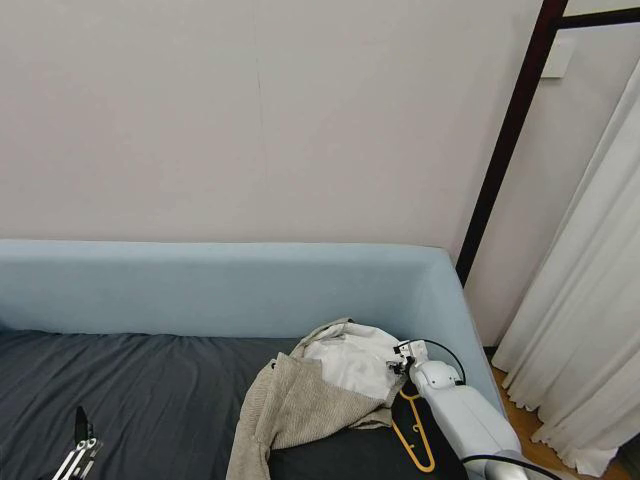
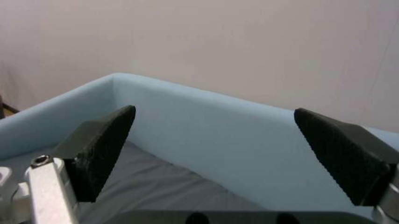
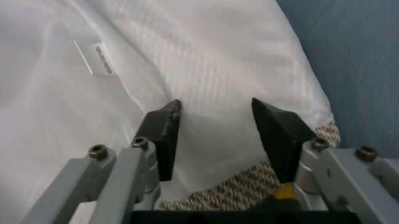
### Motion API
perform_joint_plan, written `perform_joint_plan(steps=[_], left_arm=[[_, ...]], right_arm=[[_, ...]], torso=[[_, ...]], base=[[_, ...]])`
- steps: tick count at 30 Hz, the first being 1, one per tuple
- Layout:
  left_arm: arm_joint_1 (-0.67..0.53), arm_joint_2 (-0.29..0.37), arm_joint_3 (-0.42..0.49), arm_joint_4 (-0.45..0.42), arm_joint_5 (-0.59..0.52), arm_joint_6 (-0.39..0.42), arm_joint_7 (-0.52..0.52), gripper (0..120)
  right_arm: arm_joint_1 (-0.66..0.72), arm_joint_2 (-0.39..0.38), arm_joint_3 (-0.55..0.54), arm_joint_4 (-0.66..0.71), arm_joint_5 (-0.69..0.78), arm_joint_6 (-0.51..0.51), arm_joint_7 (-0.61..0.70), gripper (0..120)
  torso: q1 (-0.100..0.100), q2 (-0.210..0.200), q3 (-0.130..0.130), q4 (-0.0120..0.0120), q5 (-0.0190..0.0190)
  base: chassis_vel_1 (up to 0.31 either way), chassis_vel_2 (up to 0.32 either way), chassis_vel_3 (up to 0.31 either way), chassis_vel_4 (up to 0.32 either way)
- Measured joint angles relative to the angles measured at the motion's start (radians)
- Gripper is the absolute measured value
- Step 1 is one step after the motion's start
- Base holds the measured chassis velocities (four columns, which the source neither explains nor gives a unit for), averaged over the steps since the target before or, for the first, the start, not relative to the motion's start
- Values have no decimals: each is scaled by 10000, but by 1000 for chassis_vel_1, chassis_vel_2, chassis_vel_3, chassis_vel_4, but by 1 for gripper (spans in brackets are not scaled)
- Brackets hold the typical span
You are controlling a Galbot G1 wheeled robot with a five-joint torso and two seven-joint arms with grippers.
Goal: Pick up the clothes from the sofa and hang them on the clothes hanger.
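Note:
A beige knit garment [image 1: 300, 405] with a white lining [image 1: 350, 360] lies crumpled on the dark sofa seat [image 1: 150, 385], near the sofa's right end. A yellow hanger [image 1: 415, 435] lies beside it. My right gripper [image 1: 400, 362] is at the garment's right edge. In the right wrist view it [image 3: 215, 116] is open, fingertips pressed into the white lining [image 3: 156, 56], with the knit hem [image 3: 237, 196] and a bit of yellow hanger [image 3: 283, 191] just below. My left gripper [image 1: 80, 440] hovers low over the seat at the left, open [image 2: 213, 111] and holding nothing.
The light blue sofa backrest [image 1: 220, 285] runs behind the seat and turns into an armrest [image 1: 455, 320] on the right. A dark slanted pole [image 1: 505, 140] and a white curtain [image 1: 590, 330] stand to the right of the sofa. The wall behind is bare.

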Motion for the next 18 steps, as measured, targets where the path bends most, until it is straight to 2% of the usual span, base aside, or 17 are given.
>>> perform_joint_plan(steps=[1,5,7,10,11,14,15,18], left_arm=[[0,0,0,0,0,0,0,100],[-47,26,5,59,1,22,-9,100],[-82,26,6,97,1,22,-9,100],[-161,-20,102,210,57,24,-6,100],[-161,-20,102,210,57,24,-6,100],[-207,-7,149,222,116,33,1,100],[-207,-7,149,222,116,33,1,100],[-229,44,128,225,118,52,6,100]], right_arm=[[0,0,0,0,0,0,0,45],[-434,-490,-100,1339,1244,2,-65,27],[-564,-641,-116,1754,1641,6,-88,26],[-842,-865,-5,2342,2603,-341,359,39],[-842,-865,-5,2342,2603,-341,359,39],[-1045,-954,231,2457,3160,-935,823,55],[-1045,-954,231,2457,3160,-935,823,55],[-1240,-984,416,2605,3577,-1361,1146,67]], torso=[[0,0,0,0,0],[0,0,-1,-2,-1],[0,1,-1,0,0],[0,0,0,0,-1],[0,0,0,0,-1],[0,0,0,-1,0],[0,0,0,-1,0],[0,0,0,-3,0]], base=[[0,0,0,0],[0,0,0,0],[0,0,0,0],[0,0,0,0],[0,0,0,0],[0,0,0,0],[0,0,0,0],[0,0,0,0]])
